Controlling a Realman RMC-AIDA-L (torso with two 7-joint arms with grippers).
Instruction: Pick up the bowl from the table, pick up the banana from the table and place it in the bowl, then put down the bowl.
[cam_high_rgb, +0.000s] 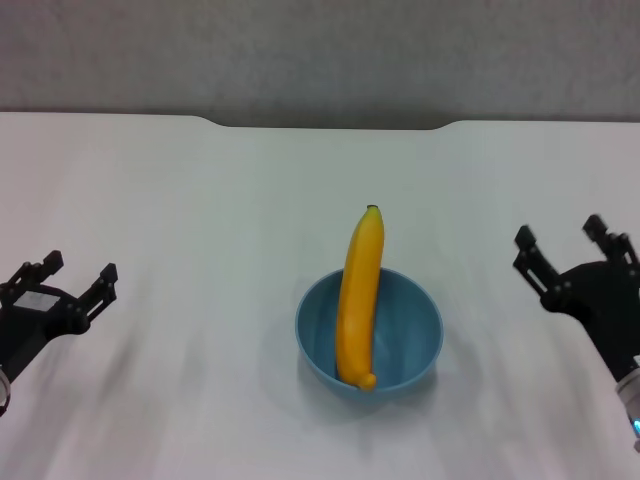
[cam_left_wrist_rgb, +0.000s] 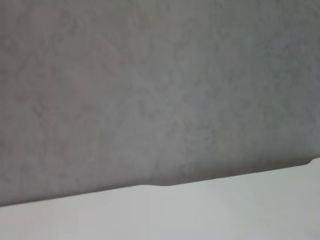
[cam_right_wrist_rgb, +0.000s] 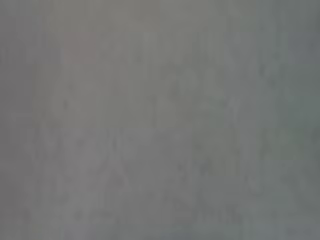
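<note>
Both grippers' fingers (cam_high_rgb: 103, 283) apart, seemingly clear of banana (cam_high_rgb: 359, 296) in bowl (cam_high_rgb: 413, 335).

Plain white table (cam_high_rgb: 150, 200) with a shallow cut-out along the far edge. Only thing sitting directly on it is a light blue bowl (cam_high_rgb: 410, 335), near the middle, toward the front. Looks like it's flat on the surface.

— How many things are seen on the table (cam_high_rgb: 150, 200)?
— One bowl (cam_high_rgb: 410, 335) and one banana (cam_high_rgb: 358, 300) are counted, in the middle of the frame.
— And grippers?
— Two: the left gripper (cam_high_rgb: 70, 280) and the right gripper (cam_high_rgb: 565, 240).
</note>
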